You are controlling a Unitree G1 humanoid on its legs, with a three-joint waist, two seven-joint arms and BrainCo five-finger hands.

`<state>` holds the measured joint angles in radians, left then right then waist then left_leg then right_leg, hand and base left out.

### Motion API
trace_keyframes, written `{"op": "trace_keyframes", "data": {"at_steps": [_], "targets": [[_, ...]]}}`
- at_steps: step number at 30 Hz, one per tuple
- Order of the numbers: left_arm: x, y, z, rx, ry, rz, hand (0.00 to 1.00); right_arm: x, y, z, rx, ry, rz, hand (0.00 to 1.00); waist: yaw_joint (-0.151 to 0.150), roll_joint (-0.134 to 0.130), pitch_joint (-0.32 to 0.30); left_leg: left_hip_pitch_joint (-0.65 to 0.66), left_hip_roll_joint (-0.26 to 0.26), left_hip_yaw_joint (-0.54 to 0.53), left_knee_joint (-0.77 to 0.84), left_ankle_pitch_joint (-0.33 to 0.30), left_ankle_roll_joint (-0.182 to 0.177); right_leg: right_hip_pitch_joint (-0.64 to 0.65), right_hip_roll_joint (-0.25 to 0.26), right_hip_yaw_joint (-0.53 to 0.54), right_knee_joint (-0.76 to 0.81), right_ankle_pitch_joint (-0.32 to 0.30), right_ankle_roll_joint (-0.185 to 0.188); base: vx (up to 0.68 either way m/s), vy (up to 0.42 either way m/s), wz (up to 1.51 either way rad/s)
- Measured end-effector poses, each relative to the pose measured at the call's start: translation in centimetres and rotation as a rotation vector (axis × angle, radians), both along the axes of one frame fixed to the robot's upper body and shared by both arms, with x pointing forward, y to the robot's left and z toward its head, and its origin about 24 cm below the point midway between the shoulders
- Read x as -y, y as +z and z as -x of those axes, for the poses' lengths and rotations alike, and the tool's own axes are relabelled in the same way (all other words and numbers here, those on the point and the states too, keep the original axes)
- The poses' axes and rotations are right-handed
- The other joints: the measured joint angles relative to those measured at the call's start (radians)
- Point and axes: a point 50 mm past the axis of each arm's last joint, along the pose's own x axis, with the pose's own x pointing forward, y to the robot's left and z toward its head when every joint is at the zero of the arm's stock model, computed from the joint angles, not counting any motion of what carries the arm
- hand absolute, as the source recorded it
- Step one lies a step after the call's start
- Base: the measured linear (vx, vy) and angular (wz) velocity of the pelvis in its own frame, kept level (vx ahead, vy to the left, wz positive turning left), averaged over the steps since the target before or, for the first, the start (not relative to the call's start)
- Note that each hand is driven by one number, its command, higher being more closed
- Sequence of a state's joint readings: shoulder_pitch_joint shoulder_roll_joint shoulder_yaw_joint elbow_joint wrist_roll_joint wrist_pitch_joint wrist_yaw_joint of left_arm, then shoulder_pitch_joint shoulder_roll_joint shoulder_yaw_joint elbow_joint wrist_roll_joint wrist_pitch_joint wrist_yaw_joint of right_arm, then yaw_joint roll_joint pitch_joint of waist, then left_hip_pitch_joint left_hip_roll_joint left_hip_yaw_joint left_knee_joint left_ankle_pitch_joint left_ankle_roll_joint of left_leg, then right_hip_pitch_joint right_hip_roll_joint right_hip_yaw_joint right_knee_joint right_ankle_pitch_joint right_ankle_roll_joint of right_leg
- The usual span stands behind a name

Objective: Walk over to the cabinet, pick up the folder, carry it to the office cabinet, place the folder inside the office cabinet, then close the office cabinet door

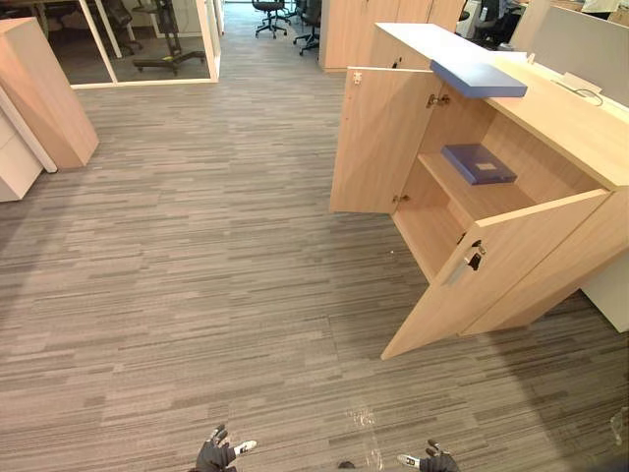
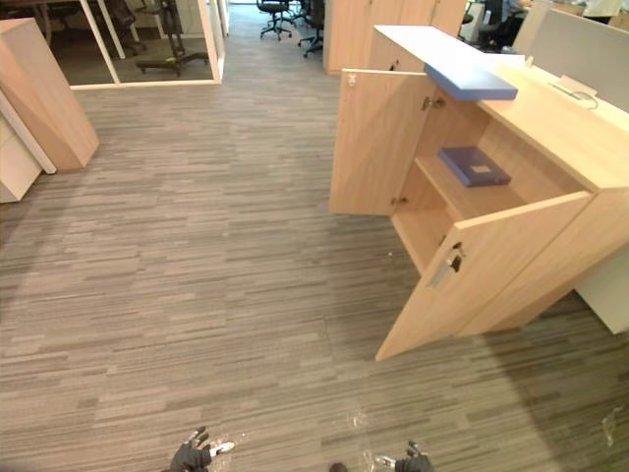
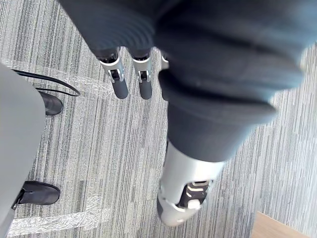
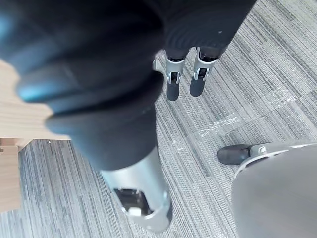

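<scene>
A low wooden office cabinet (image 1: 565, 123) stands at the right with both doors swung open, the far door (image 1: 378, 143) and the near door (image 1: 491, 270). A light blue folder (image 1: 479, 79) lies flat on the cabinet's top. A darker blue folder (image 1: 479, 163) lies on the shelf inside. My left hand (image 1: 214, 454) and right hand (image 1: 436, 460) hang low at the near edge of the carpet, well short of the cabinet. In the wrist views the left hand's fingers (image 3: 120, 84) and the right hand's fingers (image 4: 173, 84) point down at a slant, holding nothing.
Grey striped carpet lies between me and the cabinet. A tall wooden unit (image 1: 39, 88) and a white unit (image 1: 12, 162) stand at the far left. A glass partition (image 1: 147, 39) and office chairs (image 1: 270, 15) are at the back. The near door juts into the walkway.
</scene>
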<state>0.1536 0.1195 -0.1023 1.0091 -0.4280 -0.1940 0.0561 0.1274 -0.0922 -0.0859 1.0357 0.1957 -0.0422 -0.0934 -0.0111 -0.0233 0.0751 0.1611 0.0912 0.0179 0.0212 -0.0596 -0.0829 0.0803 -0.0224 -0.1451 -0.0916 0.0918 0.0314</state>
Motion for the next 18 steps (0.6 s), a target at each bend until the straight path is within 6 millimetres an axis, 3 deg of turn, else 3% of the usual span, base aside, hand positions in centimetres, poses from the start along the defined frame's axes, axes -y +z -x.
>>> {"op": "trace_keyframes", "data": {"at_steps": [18], "targets": [[0.00,0.01,-0.16,0.001,-0.006,-0.003,0.00,-0.96,-0.08,-0.82,0.011,0.005,-0.028,0.00,0.000,0.000,0.005,0.000,0.001,0.002,-0.003,0.001,0.001,0.004,0.001,0.000,0.000,0.000,-0.001,0.00,0.000,0.00]]}}
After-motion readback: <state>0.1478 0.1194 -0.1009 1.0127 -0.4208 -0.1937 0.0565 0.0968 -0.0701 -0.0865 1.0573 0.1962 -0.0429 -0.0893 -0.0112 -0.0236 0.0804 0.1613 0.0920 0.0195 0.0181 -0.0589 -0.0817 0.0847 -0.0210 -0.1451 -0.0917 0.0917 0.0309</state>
